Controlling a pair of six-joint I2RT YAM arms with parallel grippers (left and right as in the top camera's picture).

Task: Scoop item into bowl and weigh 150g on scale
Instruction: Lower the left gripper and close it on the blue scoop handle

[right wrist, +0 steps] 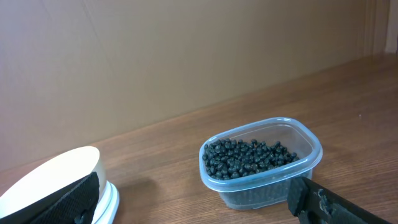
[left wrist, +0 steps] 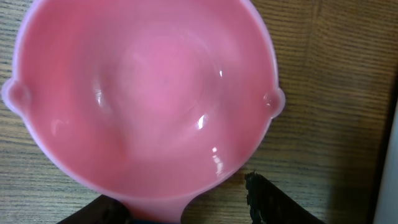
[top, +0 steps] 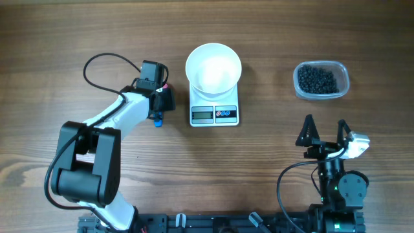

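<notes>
The beads (top: 318,80) all lay in the clear tub (right wrist: 311,144) at the far right of the table (top: 65,39), none in the bowl yet, and the action was over at the left pincer (left wrist: 180,208). Its fingers (left wrist: 267,199) straddled the neck of a pink scoop (left wrist: 143,93) lying flat, cup up and empty, though whether they had bitten on it I couldn't tell. Just beside it to the right stood the scale (top: 213,115), with the white bowl (top: 213,68) seated on top. The right pincer (top: 325,121) hung wide open and empty, near the tub. To get this pickup right, I'd say the jaws should close squarely on the neck and lift level, so the cup rides true on the long trip across to the tub.
</notes>
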